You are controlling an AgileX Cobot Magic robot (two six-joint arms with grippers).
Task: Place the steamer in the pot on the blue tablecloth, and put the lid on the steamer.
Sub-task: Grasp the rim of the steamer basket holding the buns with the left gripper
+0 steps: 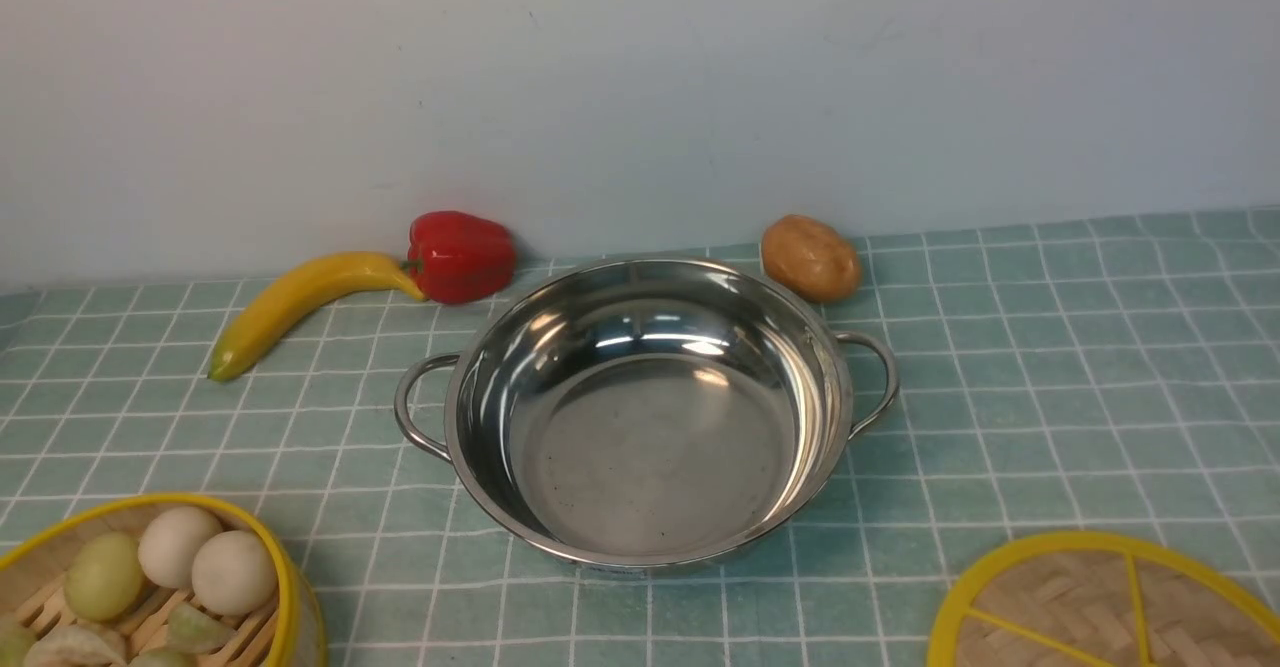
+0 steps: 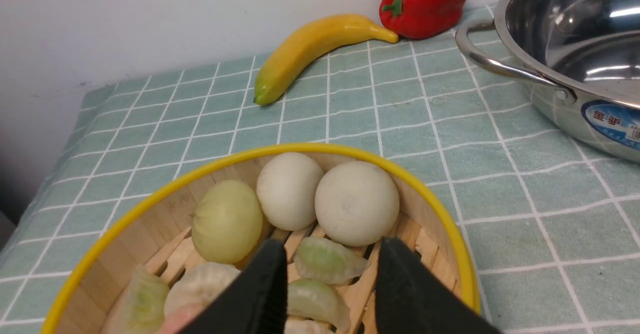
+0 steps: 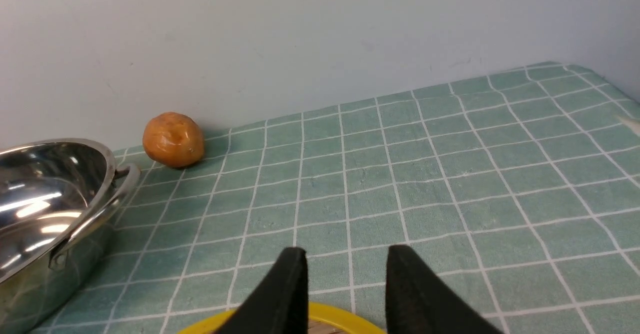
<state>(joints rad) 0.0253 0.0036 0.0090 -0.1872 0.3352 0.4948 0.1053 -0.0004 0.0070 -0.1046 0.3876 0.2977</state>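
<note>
Steel pot [image 1: 650, 447]: wide shallow shiny stainless-steel pan with two loop handles, upright in the middle of the cloth, nothing inside; blue sticker [image 2: 612, 123] on its outer wall (seen in the left wrist view).
Tablecloth [image 1: 1050, 367]: pale teal-blue fabric with a grid of thin white lines, runs back to the pale wall [image 1: 640, 77].
Steamer [image 1: 130, 503]: round bamboo-slat basket with yellow rim, sits on the tablecloth at near left, partly cut by the frame edge, well apart from the pot and not in it.
Steamer contents: two white toy buns [image 2: 356, 203], one pale green bun [image 2: 227, 221], several white-green dumplings [image 2: 320, 304] on the slatted floor.
Lid [image 1: 1080, 607]: flat woven-bamboo disc with thick yellow rim and thin yellow spokes, lies flat on the tablecloth at near right, only partly in frame, apart from pot and steamer.
Left gripper [image 2: 330, 248]: black fingers spread apart over the steamer's near side, above the dumplings, grasping nothing.
Right gripper [image 3: 346, 251]: black fingers spread apart over the lid's yellow rim, holding nothing.
Back row: yellow banana [image 1: 290, 302] with its tip against a red bell pepper [image 1: 462, 255], by the wall left of the pot; brown potato [image 1: 810, 257] just behind the pot's far-right rim, contact unclear.
</note>
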